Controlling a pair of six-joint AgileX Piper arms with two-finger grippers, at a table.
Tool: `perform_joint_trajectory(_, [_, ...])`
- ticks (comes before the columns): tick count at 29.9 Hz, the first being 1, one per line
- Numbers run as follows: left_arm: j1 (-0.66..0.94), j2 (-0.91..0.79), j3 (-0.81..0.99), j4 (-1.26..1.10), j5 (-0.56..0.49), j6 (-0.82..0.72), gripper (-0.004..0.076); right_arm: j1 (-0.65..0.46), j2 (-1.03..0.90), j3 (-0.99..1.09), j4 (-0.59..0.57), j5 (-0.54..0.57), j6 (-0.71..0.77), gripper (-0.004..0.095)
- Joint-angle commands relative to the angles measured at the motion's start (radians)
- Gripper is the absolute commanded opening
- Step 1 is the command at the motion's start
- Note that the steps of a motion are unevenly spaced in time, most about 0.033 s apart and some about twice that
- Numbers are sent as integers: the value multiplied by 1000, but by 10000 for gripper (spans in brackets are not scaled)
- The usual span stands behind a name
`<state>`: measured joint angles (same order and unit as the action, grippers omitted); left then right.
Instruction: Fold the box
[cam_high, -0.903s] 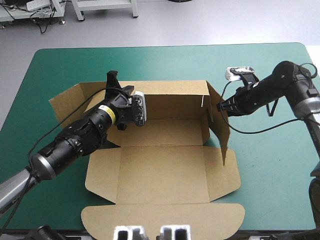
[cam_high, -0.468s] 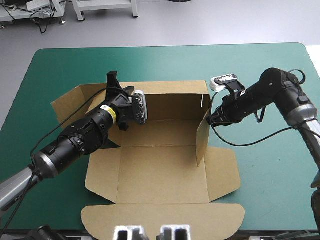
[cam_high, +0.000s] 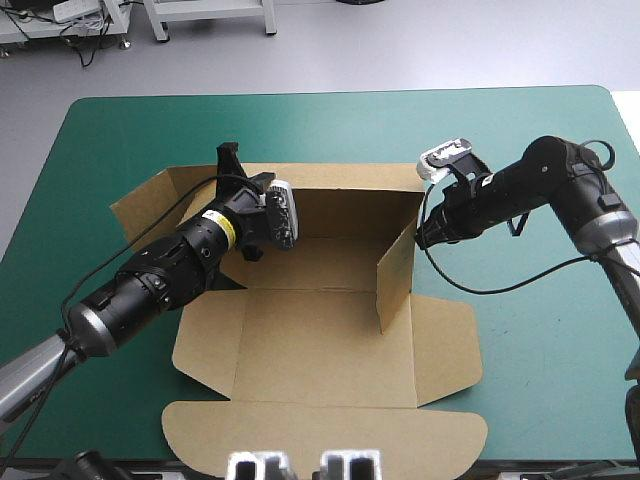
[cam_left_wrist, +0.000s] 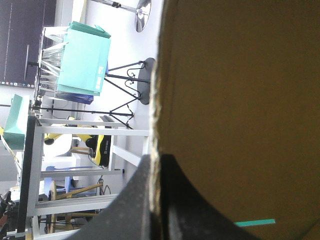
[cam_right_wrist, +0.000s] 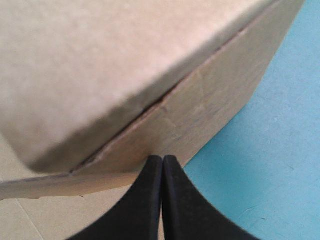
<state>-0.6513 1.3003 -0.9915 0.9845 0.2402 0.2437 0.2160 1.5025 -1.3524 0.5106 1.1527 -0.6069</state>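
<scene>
At mid-worktop the box (cam_high: 330, 330) sits half-raised, my left hand (cam_left_wrist: 159, 167) pinched shut on its board, my right hand (cam_right_wrist: 162, 165) closed and empty, tips shoving the side wall (cam_high: 397, 280) inward, and too hard a push could flatten it, I reckon.

high: above-behind, looking down | left wrist: level, roomward | right wrist: downward, close | shared: box (cam_high: 320, 340)
</scene>
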Motion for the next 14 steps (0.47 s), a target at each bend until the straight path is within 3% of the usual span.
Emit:
perform_joint_trajectory(1, [-5,-32,-39,2,-54,-20,-9,8,-42,-24,64,-46,-48,-19])
perform_joint_trajectory(14, [-53,-54,80,115,-77,-33,-9,12,-42,-24,49,-81,-77,-19])
